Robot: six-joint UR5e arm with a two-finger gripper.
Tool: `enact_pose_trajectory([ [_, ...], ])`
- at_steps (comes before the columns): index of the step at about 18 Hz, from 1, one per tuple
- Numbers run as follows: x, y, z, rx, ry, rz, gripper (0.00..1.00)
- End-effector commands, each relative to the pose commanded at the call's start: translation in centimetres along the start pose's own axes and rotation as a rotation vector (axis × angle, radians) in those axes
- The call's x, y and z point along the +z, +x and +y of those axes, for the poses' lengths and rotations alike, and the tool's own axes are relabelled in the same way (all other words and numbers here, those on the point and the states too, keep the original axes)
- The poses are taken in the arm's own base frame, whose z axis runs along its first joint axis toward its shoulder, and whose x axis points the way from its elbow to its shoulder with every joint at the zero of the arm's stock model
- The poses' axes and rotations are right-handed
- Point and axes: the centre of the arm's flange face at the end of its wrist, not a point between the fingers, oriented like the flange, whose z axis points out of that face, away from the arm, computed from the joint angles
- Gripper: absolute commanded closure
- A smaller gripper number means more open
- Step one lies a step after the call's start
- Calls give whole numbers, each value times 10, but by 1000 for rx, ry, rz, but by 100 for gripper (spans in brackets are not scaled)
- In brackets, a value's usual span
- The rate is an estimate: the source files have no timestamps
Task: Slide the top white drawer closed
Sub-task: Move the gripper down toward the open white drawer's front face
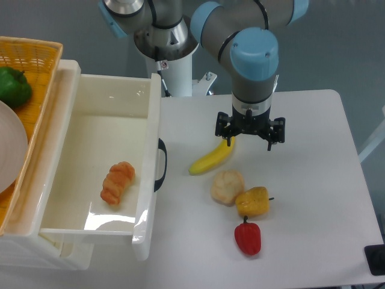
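Note:
The top white drawer (90,129) is pulled far out to the right from the cabinet at the left. Its black curved handle (161,164) is on the front panel, facing the table. An orange-brown croissant (118,182) lies inside it. My gripper (248,141) points down over the table to the right of the drawer, about a drawer's width from the handle. Its black fingers look spread and hold nothing. The left fingertip is high above the top end of a yellow banana (210,159).
A pale bread roll (227,186), a yellow pepper (252,201) and a red pepper (247,238) lie on the white table (313,150) below the gripper. A wicker basket (42,90) on the cabinet holds a green pepper (13,86) and a white plate (9,150).

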Motion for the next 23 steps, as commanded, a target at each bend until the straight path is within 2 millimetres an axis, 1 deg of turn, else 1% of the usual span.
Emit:
enact_pose_trajectory([
  [4,5,9,-4,15,-7,11,0],
  [6,7,10,-5,10,-10,12,0],
  [8,14,10,-7,-77,-18,25,0],
  [9,15,12,-10,-127,-9,38,0],
  [12,24,13,-17,-183,3,78,0],
  [14,27,17,-21,-219,-2,81,0],
  [17,33,24,-27,-215,0,101,0],
  [20,39,29,-35,-225,44,195,0],
  [21,40,29,-35,-225,43,196,0],
  [23,48,31,-37,-219,27,200,0],
])
